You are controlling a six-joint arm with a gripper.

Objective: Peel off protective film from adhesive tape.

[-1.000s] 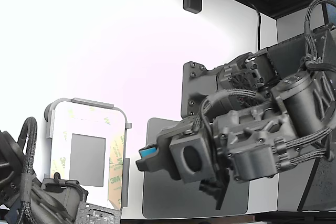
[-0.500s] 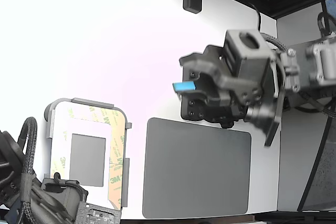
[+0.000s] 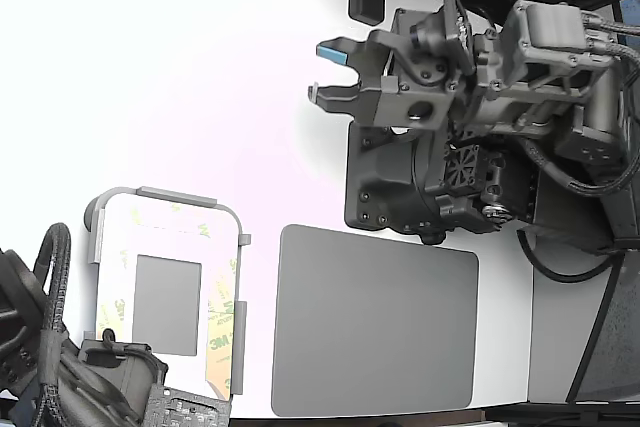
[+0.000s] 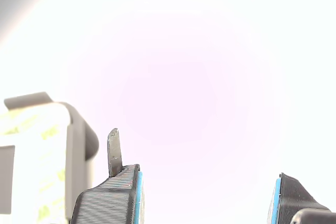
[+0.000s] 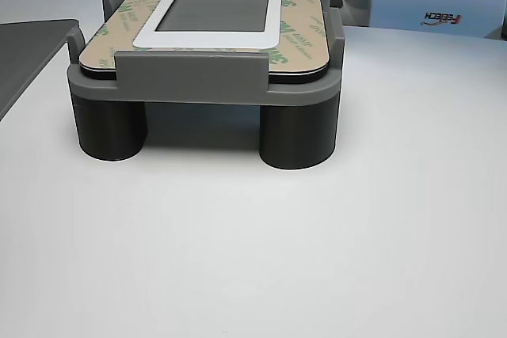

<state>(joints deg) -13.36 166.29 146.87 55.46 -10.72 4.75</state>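
The dark grey gripper with blue-padded fingertips (image 3: 333, 73) hangs high over the white counter (image 3: 200, 77), its two fingers spread wide with nothing between them. Well away from it, toward the exterior view's lower left, a grey raised fixture on round legs (image 5: 206, 81) carries a white panel with a grey square window (image 3: 166, 302). The long tan-yellow paper liner strip printed with green 3M logos (image 3: 222, 319) lies, one end peeled up, along the panel edge nearest the gripper. A dark grey rounded mat (image 3: 375, 322) lies on the counter below the gripper, beside the fixture.
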